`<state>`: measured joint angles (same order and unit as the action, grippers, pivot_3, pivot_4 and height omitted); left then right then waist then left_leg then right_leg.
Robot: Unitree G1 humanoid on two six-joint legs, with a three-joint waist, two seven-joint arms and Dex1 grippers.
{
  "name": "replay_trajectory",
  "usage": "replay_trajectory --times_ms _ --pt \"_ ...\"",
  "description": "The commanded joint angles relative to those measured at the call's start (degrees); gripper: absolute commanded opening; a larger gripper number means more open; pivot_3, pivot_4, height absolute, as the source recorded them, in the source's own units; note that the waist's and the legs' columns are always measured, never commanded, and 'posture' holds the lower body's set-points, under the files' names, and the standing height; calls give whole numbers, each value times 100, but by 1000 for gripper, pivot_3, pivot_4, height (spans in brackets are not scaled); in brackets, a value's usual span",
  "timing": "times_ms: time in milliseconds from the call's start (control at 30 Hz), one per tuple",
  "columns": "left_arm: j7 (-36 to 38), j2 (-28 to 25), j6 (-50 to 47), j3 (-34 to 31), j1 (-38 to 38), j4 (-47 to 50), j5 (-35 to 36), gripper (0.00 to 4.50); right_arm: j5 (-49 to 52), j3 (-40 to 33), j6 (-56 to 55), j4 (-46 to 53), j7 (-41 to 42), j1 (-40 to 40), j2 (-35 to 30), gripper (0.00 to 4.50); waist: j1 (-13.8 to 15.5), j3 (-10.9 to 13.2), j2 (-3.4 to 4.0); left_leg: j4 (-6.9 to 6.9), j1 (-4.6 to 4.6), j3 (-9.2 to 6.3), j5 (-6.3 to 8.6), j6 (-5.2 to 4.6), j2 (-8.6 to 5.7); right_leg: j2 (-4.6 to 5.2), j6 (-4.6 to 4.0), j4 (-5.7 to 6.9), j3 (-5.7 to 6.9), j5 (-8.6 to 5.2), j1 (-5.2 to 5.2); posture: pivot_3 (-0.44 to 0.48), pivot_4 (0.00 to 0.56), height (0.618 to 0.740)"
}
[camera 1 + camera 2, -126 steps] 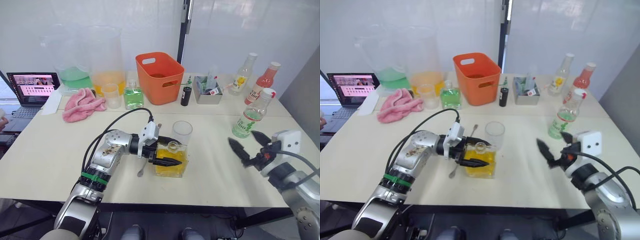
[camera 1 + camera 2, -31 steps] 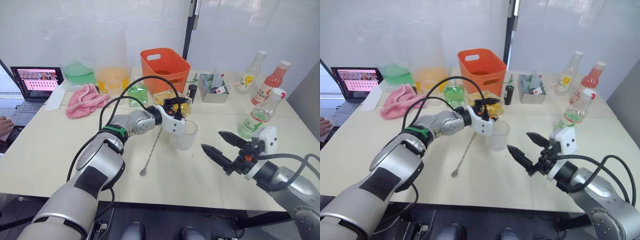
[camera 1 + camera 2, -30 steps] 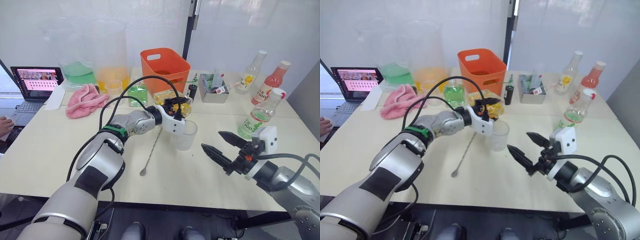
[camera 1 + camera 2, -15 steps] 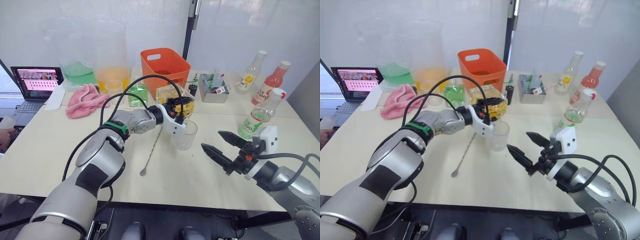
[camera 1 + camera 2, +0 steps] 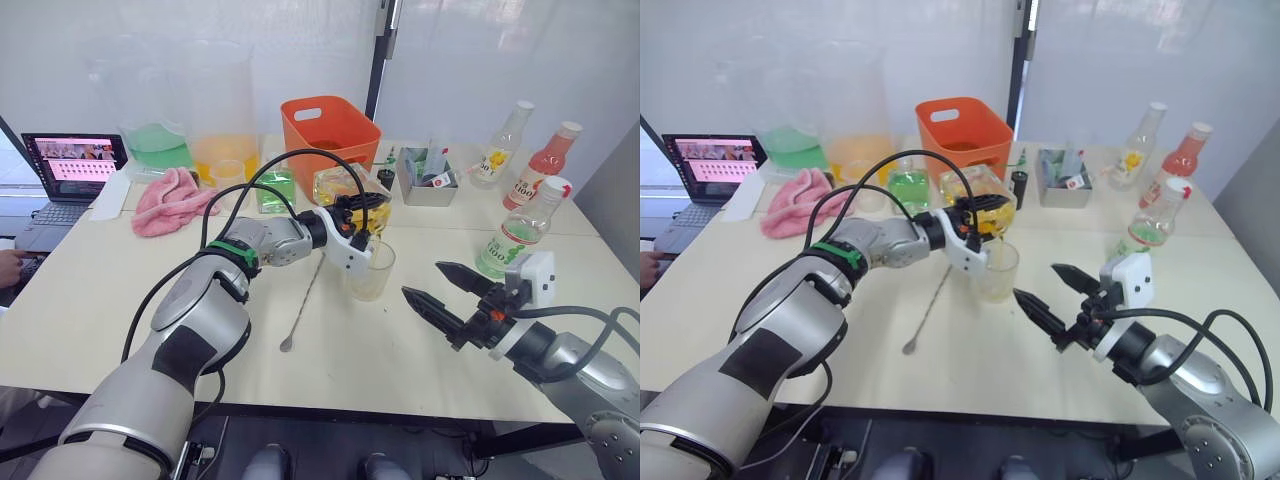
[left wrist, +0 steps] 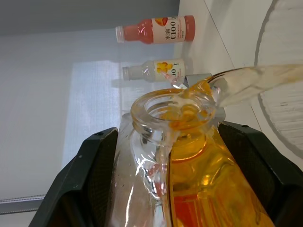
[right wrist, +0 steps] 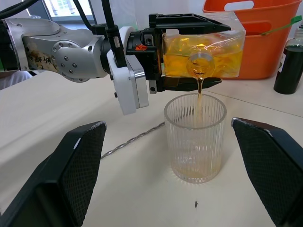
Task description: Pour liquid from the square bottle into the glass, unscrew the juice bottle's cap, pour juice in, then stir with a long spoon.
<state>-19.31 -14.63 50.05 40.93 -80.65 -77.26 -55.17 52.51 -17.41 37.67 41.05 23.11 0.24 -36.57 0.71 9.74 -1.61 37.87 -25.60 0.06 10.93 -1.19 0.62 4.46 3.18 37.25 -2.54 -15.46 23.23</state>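
Observation:
My left gripper (image 5: 362, 212) is shut on the square bottle (image 5: 349, 193), holding it tipped on its side just above the glass (image 5: 370, 272). A thin yellow stream (image 7: 199, 90) runs from the bottle's neck into the glass (image 7: 195, 142), which has a little yellow liquid at its bottom. My right gripper (image 5: 422, 280) is open, well above the table to the right of the glass, holding nothing. The juice bottle (image 5: 508, 235) stands behind it at the right, with its white cap (image 5: 537, 186) on. The long spoon (image 5: 303, 300) lies flat to the left of the glass.
An orange basket (image 5: 325, 140), a green square bottle (image 5: 270, 187), a pink cloth (image 5: 170, 200), two big jugs (image 5: 215, 110), a laptop (image 5: 70, 165), a dark small bottle (image 5: 384, 183), a grey tray (image 5: 425, 188) and two more bottles (image 5: 548, 160) line the back. A person's hand (image 5: 8, 262) is at the left edge.
My left gripper lifted the square bottle off the table and over the glass, then tipped it further. A stream now falls and liquid gathers in the glass. The right arm moved too.

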Motion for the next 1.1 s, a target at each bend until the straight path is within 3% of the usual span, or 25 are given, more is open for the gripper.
replay_trajectory --times_ms 33,333,567,767,1100 --pt "-286 -83 -11 -143 -449 178 151 2938 66 -176 -105 133 -2 -92 -58 4488 -1 0 0 0 0 0 0 0 0 0 0 0 0 0 0 0 150 739" --pt "-142 -86 17 -201 -421 159 237 2938 47 -164 -102 123 -1 -92 -57 4488 0 0 0 0 1 -1 0 0 -3 1 0 8 0 0 0 0 150 739" --pt "712 -37 196 -703 -296 101 905 2938 27 -142 -105 91 -2 -104 -39 4488 -2 0 0 3 7 -6 0 1 -13 7 0 39 -2 0 4 0 150 739" --pt "1803 1 355 -1298 -139 109 1697 2938 21 -147 -110 79 0 -109 -38 4488 -3 0 0 4 7 -7 -1 1 -14 8 0 41 -2 0 4 0 150 739" --pt "4669 -120 -605 -3455 1 415 4318 2938 -74 -75 -29 -104 28 -461 -187 4488 -42 0 1 6 10 -9 -1 1 -12 5 -1 51 -1 0 6 0 150 739"
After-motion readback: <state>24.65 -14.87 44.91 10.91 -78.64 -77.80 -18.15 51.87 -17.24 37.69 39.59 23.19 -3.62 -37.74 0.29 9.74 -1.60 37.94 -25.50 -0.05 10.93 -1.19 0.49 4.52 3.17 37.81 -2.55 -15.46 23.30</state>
